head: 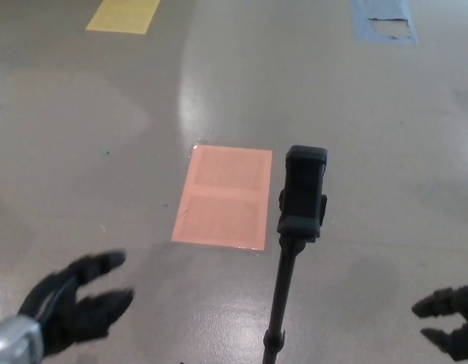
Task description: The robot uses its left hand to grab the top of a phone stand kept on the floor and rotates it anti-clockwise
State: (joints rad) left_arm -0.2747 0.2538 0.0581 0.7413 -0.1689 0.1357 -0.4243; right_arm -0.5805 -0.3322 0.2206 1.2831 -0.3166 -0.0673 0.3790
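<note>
The phone stand [301, 203] stands upright on the floor [105, 114], well apart from the left hand [73, 312], whose fingers [105, 262] are apart and empty.

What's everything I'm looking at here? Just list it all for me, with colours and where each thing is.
phone stand: one, black, upright on a thin pole, centre right, nothing holding it
orange patch: one, salmon orange rectangle flat on the floor, just left of the stand's top
yellow patch: one, yellow, on the floor at the top left edge
blue patch: one, blue with a pale worn middle, on the floor at the top right edge
floor: grey, glossy, fills the whole view
left hand: one, black with a silver wrist, bottom left corner, fingers apart, holding nothing, well clear of the stand
right hand: one, black, bottom right edge, partly cut off, fingers apart, holding nothing
</note>
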